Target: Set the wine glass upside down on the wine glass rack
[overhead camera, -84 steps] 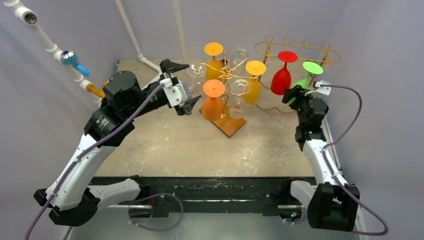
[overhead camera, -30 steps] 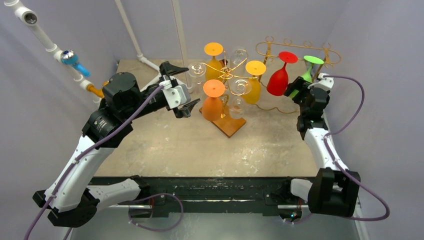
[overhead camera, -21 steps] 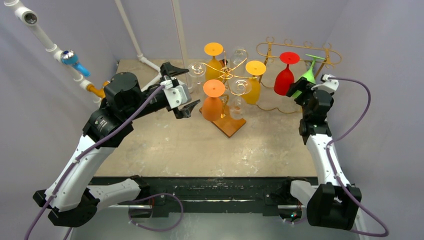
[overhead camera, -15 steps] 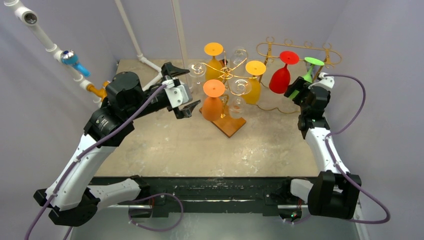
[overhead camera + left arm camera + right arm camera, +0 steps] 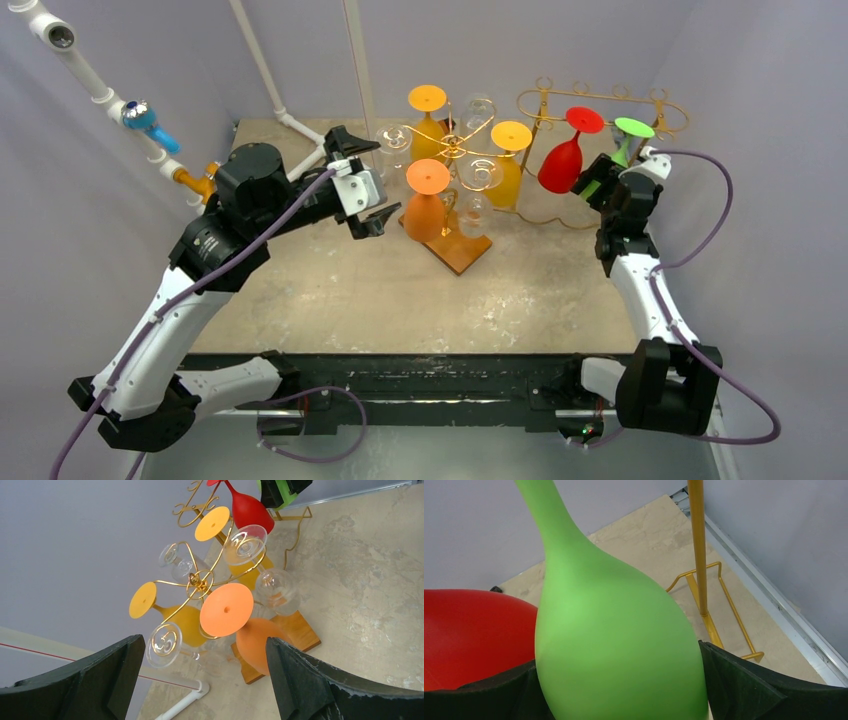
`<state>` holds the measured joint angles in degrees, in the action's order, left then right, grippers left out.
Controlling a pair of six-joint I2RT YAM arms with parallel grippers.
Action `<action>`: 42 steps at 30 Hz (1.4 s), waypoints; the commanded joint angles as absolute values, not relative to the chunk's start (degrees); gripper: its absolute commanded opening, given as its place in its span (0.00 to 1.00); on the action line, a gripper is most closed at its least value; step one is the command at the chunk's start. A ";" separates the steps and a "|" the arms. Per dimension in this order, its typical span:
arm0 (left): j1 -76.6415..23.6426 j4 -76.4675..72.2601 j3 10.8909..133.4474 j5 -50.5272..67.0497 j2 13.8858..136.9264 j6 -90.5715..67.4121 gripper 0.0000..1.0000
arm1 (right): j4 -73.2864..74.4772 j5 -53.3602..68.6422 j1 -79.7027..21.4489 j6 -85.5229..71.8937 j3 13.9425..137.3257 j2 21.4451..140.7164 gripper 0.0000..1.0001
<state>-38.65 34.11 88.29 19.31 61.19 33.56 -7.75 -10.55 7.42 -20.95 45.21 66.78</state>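
Pale lavender walls (image 5: pixel 500 40) close in a mottled beige tabletop (image 5: pixel 330 290), with both arms bolted along its near edge.

Compared with nearly three seconds ago, the right arm reaches further into the far right corner. The green wine glass (image 5: pixel 614 645) then sat lower, in front of the gold rack (image 5: pixel 605 97). Its round foot is now up at the level of the rail, at the rack's right end, with the bowl hanging below it. Whether the foot rests on the rail I cannot tell. Half a second ago the foot was almost where it is now. The red wine glass (image 5: pixel 560 167), hanging upside down from the same rail, now leans with its bowl toward the left, where it hung straighter before. The left arm has hardly moved.

The right end effector (image 5: pixel 603 186) is open around the green bowl, one finger on each side, and the red bowl lies just beside it. The left end effector (image 5: pixel 383 170) hovers with its fingers wide apart and nothing between them, near a tree-shaped stand (image 5: pixel 450 145) that carries orange, yellow and clear glasses over a wooden base (image 5: pixel 460 250).

A white pipe (image 5: pixel 95 85) with a blue fitting (image 5: pixel 145 120) slants down the left wall.
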 commanded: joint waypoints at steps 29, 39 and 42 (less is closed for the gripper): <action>-38.50 34.11 89.68 15.33 60.75 32.72 1.00 | -14.60 -16.50 7.65 -23.22 37.52 73.25 0.99; -38.50 34.25 90.13 14.94 62.02 32.30 1.00 | -19.29 -20.30 4.68 -9.26 35.27 68.07 0.99; -38.50 34.70 90.25 15.41 62.22 32.60 1.00 | -21.66 -19.56 3.63 -1.26 35.29 66.04 0.99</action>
